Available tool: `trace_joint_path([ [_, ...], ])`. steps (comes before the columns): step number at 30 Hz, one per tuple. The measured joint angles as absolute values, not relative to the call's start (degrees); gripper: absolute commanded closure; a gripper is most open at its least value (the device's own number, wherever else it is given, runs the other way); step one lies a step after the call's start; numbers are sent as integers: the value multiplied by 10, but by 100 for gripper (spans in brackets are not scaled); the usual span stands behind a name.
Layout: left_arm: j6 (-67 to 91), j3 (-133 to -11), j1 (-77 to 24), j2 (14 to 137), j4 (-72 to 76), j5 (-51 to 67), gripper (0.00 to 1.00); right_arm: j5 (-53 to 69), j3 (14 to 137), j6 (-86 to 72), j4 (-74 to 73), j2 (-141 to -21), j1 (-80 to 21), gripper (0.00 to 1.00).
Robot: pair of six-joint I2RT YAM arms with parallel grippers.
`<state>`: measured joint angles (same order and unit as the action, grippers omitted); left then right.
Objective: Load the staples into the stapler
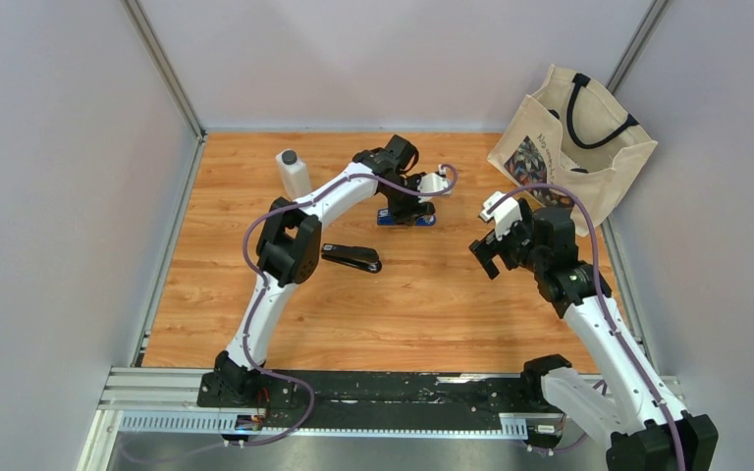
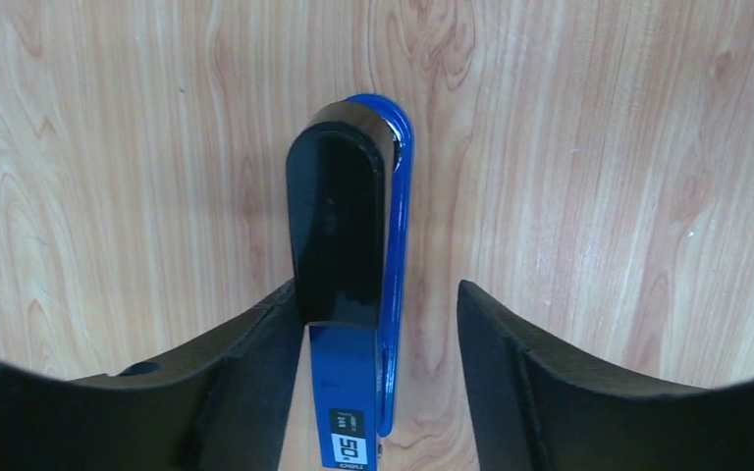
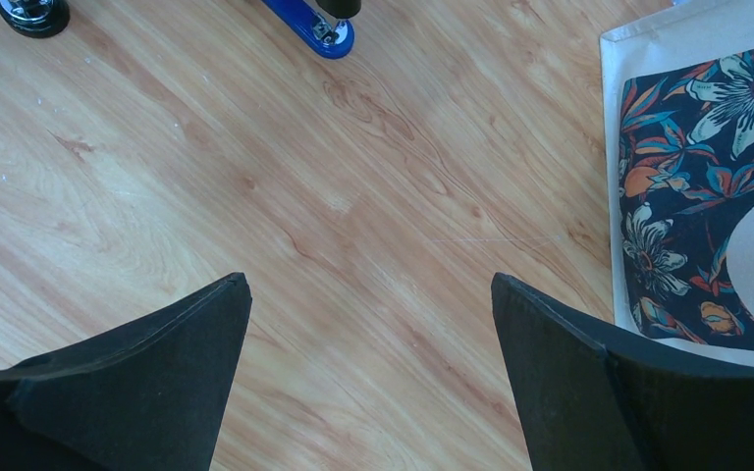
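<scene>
Left tool (image 2: 378, 287) open astride blue stapler (image 2: 339, 226), long axis straight ahead, rounded end farthest; right tool (image 3: 368, 277) likewise open.

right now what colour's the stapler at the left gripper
The stapler is blue with a black top; left wrist view.

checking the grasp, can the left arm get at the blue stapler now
Probably yes: the left gripper is open, its fingers either side of the blue stapler, nothing else between them.
</scene>
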<state>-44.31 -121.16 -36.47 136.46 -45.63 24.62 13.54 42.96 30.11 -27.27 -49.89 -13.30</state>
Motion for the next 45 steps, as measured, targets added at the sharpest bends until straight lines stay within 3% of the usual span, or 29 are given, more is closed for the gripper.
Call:
trace_joint_path([
  [12,-460,-1216,-368,1365,-471,223,44,109,430,303,-272,-503,-143,0],
  [19,-474,-1223,-378,1370,-483,201,67,105,430,303,-272,-503,-144,0],
  [22,-476,-1223,-381,1370,-487,198,91,105,430,303,-272,-503,-144,0],
  [24,-475,-1223,-382,1370,-486,196,100,105,430,303,-272,-503,-145,0],
  [37,-425,-1223,-382,1344,-520,222,100,109,430,302,-274,-489,-145,0],
  [45,-370,-1162,-382,1167,-550,273,100,156,431,300,-297,-464,-144,0],
])
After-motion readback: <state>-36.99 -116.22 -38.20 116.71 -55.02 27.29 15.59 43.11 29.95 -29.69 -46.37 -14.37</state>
